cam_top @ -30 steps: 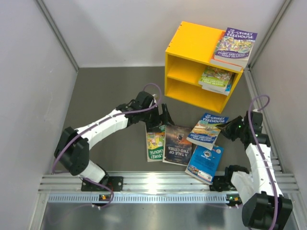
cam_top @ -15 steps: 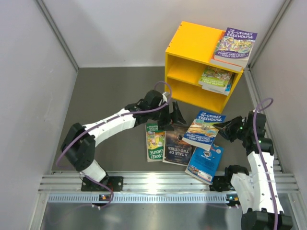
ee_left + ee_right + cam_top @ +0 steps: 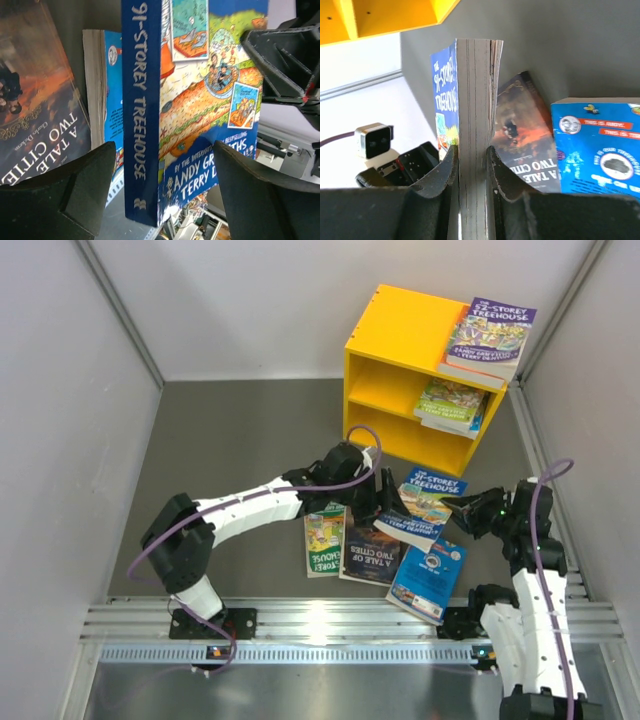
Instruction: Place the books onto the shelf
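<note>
My right gripper [image 3: 466,508] [image 3: 472,160] is shut on the page edge of a blue "91-Storey Treehouse" book [image 3: 424,506] [image 3: 474,95] and holds it off the floor. The open left gripper [image 3: 388,504] [image 3: 162,195] straddles that book's spine [image 3: 142,110], with a gap on each side. On the floor lie a green book [image 3: 323,540], a dark "A Tale of Two Cities" book [image 3: 368,552] [image 3: 35,115] and a bright blue book [image 3: 428,578] [image 3: 597,145]. The yellow shelf [image 3: 400,340] carries books on its top [image 3: 490,335] and in its upper compartment [image 3: 450,405].
The shelf stands at the back right, close to the right wall. Its lower compartment [image 3: 400,440] holds nothing. Grey walls close in the dark floor [image 3: 230,430] on three sides, and a metal rail [image 3: 320,625] runs along the near edge.
The left arm has swung right, from the green book to the held book's spine, and its jaws have narrowed a little. The right gripper has carried the book up and slightly left.
</note>
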### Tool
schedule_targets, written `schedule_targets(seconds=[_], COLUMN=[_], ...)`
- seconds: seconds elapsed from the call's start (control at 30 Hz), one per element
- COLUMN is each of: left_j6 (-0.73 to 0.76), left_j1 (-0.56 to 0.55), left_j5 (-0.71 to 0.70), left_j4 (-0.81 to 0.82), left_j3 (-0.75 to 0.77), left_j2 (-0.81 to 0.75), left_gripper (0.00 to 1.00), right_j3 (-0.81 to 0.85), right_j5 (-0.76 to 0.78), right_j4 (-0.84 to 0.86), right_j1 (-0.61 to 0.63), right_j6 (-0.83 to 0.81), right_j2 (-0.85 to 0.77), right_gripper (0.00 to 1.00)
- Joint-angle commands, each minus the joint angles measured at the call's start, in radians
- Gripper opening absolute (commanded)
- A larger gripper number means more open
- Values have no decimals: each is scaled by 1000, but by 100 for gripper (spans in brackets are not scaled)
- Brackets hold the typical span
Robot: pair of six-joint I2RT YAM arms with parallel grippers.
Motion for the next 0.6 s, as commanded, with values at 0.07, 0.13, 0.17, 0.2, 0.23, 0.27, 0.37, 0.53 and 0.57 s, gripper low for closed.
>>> schedule_targets(seconds=[0.07,0.13,0.17,0.2,0.23,0.27,0.37,0.53,0.57], left_j6=[-48,-47,-45,-44,-37,-33,-14,6,10], left_j1=[2,1,2,3,2,3,3,6,6], left_j5=[-3,-11,-13,-19,-26,-40,-69,-105,-111], left_j4=[112,110,109,109,84,78,57,47,41], left_j3=[17,42,50,59,77,86,108,119,123], left_j2=[-3,4,7,9,11,6,-11,-57,-62], left_gripper=[63,34,18,1,0,0,0,0,0], right_j3=[-17,-15,-12,-9,1,9,66,234,259], right_j5=[-87,-82,-82,-79,-77,-73,-65,-35,-30], right_j4=[177,186,190,196,202,209,229,234,234], right_j1=[34,43,52,57,61,68,81,123,129], right_j6=[127,132,136,141,143,149,152,126,117], right_j2=[-42,-45,-45,-45,-45,-42,-10,106,123], right_gripper=[0,0,0,0,0,0,0,0,0])
